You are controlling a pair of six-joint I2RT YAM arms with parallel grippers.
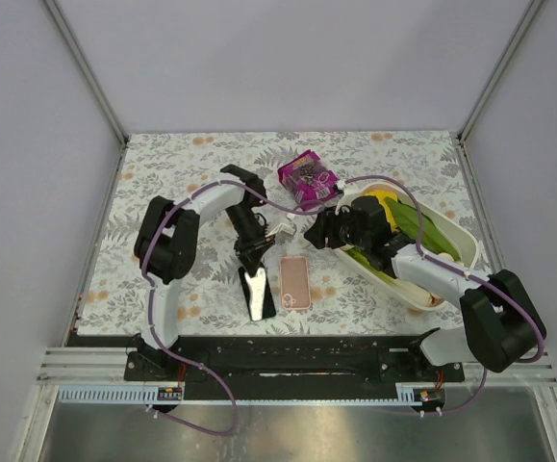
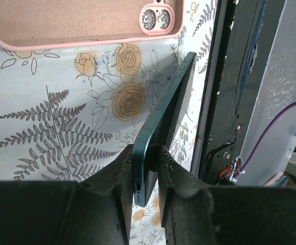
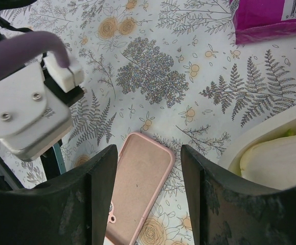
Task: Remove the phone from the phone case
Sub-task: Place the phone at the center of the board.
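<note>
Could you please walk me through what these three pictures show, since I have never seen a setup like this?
Two robot arms are bolted at the near edge of a flowered table. One picture looks down from above; the other two come from cameras on each arm's wrist.

The left gripper has the dark phone on edge between its fingers, over the table. The empty pink phone case lies flat beside it, so the phone is already out.

The right gripper hangs open above the case, holding nothing.

Also on the table are a purple packet and a cream tub holding yellow and green things.
</note>
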